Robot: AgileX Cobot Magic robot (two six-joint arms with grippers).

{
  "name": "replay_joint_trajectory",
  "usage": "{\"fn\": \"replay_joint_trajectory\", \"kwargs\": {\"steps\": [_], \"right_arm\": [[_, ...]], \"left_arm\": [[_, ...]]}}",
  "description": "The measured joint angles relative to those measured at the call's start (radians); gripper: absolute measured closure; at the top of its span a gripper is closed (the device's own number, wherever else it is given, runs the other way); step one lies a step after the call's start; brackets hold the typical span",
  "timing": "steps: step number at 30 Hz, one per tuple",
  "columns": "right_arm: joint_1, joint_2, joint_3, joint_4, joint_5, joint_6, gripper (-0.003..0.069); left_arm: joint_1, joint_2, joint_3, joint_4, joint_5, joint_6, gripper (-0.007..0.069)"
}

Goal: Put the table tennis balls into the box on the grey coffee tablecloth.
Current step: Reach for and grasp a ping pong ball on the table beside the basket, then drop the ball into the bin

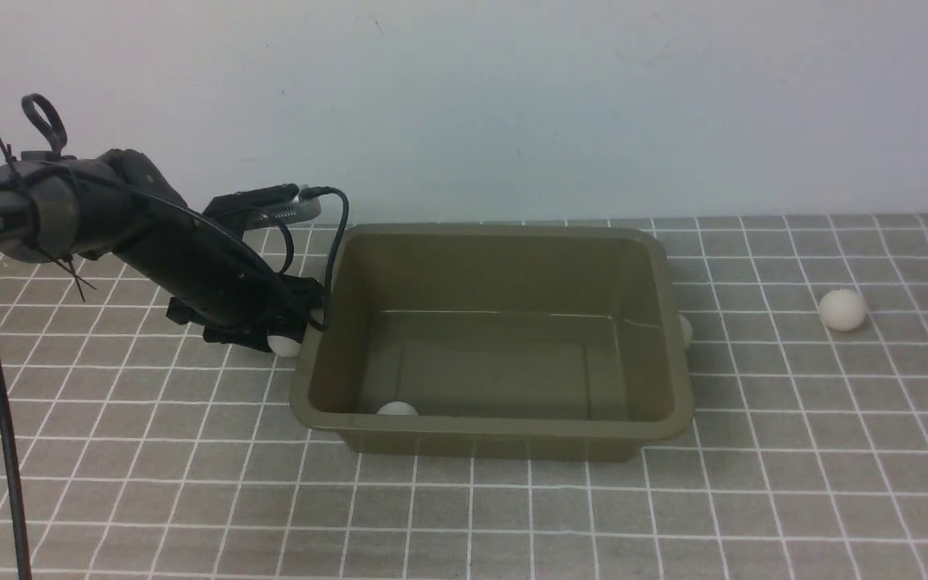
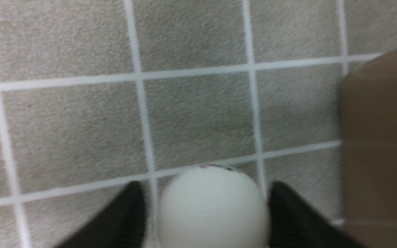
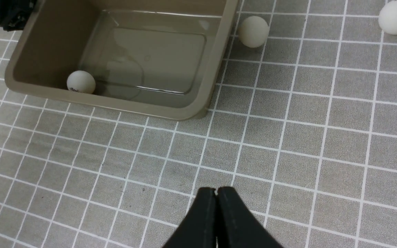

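Possibly the likeliest mishap is at the left claw (image 2: pixel 207 213), whose fingers stand either side of a ball (image 2: pixel 214 210), left of centre in the front view; whether they already pinch it I cannot tell. If they close off its middle, the smooth round thing could squirt away across the cloth (image 1: pixel 150 483). The box (image 1: pixel 492 439) sits close by that claw, so a sideways swing before lifting might knock the wall and shove the box along, perhaps into the ball tucked against its far side, right of centre in the front view. Letting go too high could make a ball bounce out again. The right claw (image 3: pixel 216 191), bottom centre of its own wrist view, is pressed together with nothing in it, and would have to spread before taking anything. Counted up: one box, one cloth, two claws and four balls, being one inside the box at its lower left in the front view, one at the left claw, one beside the box's right wall, and one out at the right of the frame.
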Motion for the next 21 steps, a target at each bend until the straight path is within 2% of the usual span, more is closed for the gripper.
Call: {"fn": "replay_joint_trajectory", "kwargs": {"steps": [5,10,14,21], "right_arm": [[0.0,0.0,0.0,-0.001,-0.02,0.0,0.0668],[0.0,0.038,-0.018,-0.055,-0.084,0.034,0.0668],[0.0,0.15,-0.088,-0.097,-0.102,0.044,0.0668],[0.0,0.471,-0.255,-0.181,-0.133,0.052,0.0652]], "left_arm": [[0.017,-0.069,-0.041,0.099,0.114,-0.012,0.0272],[0.021,-0.227,-0.122,0.039,0.232,-0.019,0.0272],[-0.052,-0.279,-0.139,-0.039,0.285,0.055,0.0272],[-0.219,-0.186,-0.138,-0.003,0.298,0.092,0.0267]]}}
